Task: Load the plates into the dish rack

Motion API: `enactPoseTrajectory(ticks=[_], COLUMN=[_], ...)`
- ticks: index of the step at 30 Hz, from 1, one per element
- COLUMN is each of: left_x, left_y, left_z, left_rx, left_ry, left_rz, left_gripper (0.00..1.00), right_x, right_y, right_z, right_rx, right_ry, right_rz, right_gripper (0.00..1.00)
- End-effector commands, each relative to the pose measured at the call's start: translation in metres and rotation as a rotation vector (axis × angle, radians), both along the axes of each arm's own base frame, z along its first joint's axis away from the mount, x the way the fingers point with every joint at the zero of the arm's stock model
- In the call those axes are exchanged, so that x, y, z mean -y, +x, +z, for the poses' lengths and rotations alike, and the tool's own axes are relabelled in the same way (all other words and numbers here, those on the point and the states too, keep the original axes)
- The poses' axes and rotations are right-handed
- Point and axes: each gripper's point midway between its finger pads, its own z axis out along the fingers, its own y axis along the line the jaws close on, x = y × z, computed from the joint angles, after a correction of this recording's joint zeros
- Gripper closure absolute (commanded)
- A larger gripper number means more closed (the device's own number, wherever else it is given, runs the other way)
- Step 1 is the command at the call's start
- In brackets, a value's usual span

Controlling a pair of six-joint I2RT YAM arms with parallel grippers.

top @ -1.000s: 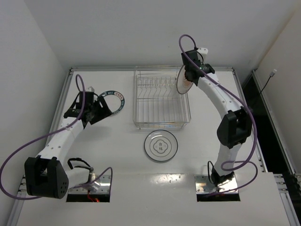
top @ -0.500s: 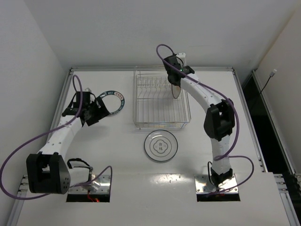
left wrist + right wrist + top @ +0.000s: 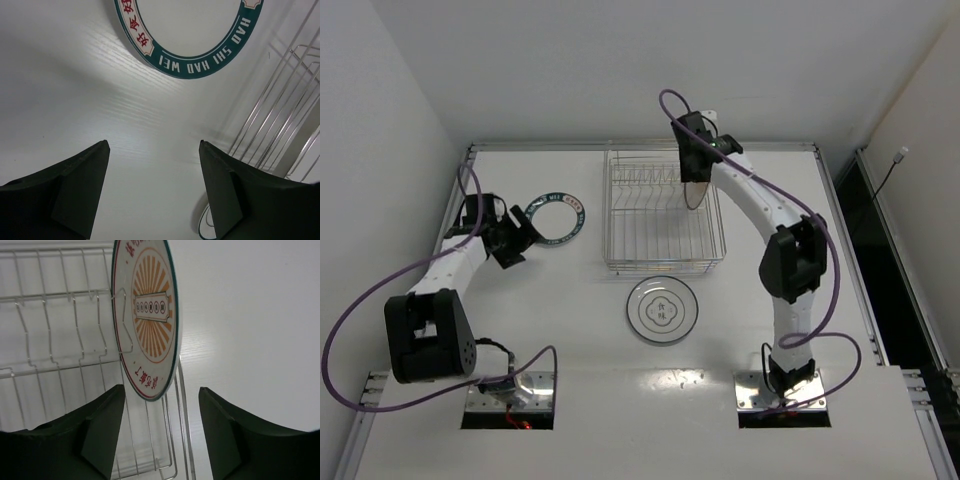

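At 3 o'clock inside the dish rack [image 3: 613, 215]: orange sunburst plate [image 3: 150, 315], standing on edge between prongs [image 3: 50, 330]. Right hand [image 3: 161, 395] released, jaws apart on either side of the lower rim, not touching it.
At 9 o'clock of the rack, flat on the surface [image 3: 580, 320]: lettered plate [image 3: 190, 50]. Left hand [image 3: 154, 150] released, near it.
At 6 o'clock: ringed plate [image 3: 662, 309], flat.
Handling, as judged: stiff, glazed, likely slippery, breakable. Pinch across the low-lying rim.
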Motion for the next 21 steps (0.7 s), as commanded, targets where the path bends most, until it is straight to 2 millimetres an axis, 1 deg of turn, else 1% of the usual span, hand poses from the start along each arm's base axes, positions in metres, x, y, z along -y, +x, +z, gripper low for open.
enactPoseTrajectory(ticks=[1,2,3,4,5,6,7,8,9,10,11,12,13,14,15,16,17,18,19,20,21], left_x=[0.001,-0.002,-0.004,-0.001,-0.005,-0.003,-0.003,-0.005,-0.004,-0.005,-0.006,-0.01,-0.013,-0.014,-0.014,-0.019,-0.019,-0.022,-0.023,-0.026,-0.026], left_y=[0.016,0.018,0.022,0.021,0.024,0.025,0.027,0.032,0.031,0.036,0.036,0.041,0.044,0.046,0.048,0.056,0.058,0.058,0.063,0.069,0.069], left_z=[0.001,-0.004,-0.006,-0.012,-0.021,-0.026,-0.031,-0.033,-0.041,-0.051,-0.058,-0.062,-0.071,-0.076,-0.079,-0.077,-0.079,-0.085,-0.084,-0.083,-0.087], left_rx=[0.05,0.041,0.051,0.04,0.034,0.031,0.03,0.036,0.022,0.009,-0.007,-0.007,-0.024,-0.029,-0.031,-0.009,-0.01,-0.018,-0.009,0.003,-0.009], left_ry=[-0.064,-0.071,-0.091,-0.111,-0.13,-0.15,-0.159,-0.177,-0.187,-0.203,-0.205,-0.219,-0.228,-0.236,-0.244,-0.257,-0.263,-0.27,-0.275,-0.271,-0.281], left_rz=[0.019,0.035,0.055,0.058,0.094,0.101,0.112,0.125,0.137,0.155,0.172,0.2,0.219,0.229,0.239,0.265,0.273,0.29,0.297,0.309,0.321], left_gripper=[0.3,0.3,0.3,0.3,0.3,0.3,0.3,0.3,0.3,0.3,0.32,0.33,0.36,0.36,0.38,0.38,0.38,0.38,0.38,0.38,0.38], right_x=[0.002,0.007,0.01,0.011,0.013,0.014,0.015,0.016,0.015,0.019,0.018,0.021,0.029,0.032,0.042,0.047,0.056,0.058,0.065,0.066,0.071], right_y=[-0.015,-0.025,-0.03,-0.038,-0.05,-0.057,-0.066,-0.076,-0.083,-0.098,-0.106,-0.114,-0.124,-0.13,-0.134,-0.139,-0.143,-0.147,-0.149,-0.149,-0.153], right_z=[0.101,0.121,0.129,0.131,0.151,0.156,0.158,0.151,0.153,0.155,0.155,0.146,0.156,0.157,0.157,0.156,0.16,0.156,0.163,0.163,0.168], right_rx=[0.185,0.223,0.234,0.232,0.269,0.275,0.271,0.245,0.247,0.249,0.247,0.23,0.26,0.264,0.269,0.265,0.282,0.258,0.275,0.273,0.28], right_ry=[0.1,0.117,0.138,0.146,0.176,0.188,0.199,0.208,0.235,0.247,0.272,0.272,0.283,0.284,0.268,0.255,0.237,0.218,0.214,0.205,0.205], right_rz=[0.037,0.037,0.044,0.053,0.069,0.078,0.091,0.096,0.108,0.119,0.129,0.122,0.115,0.116,0.089,0.077,0.059,0.066,0.049,0.056,0.045], right_gripper=[0.42,0.37,0.36,0.36,0.34,0.34,0.34,0.34,0.34,0.34,0.34,0.34,0.34,0.34,0.34,0.32,0.32,0.31,0.31,0.31,0.31])
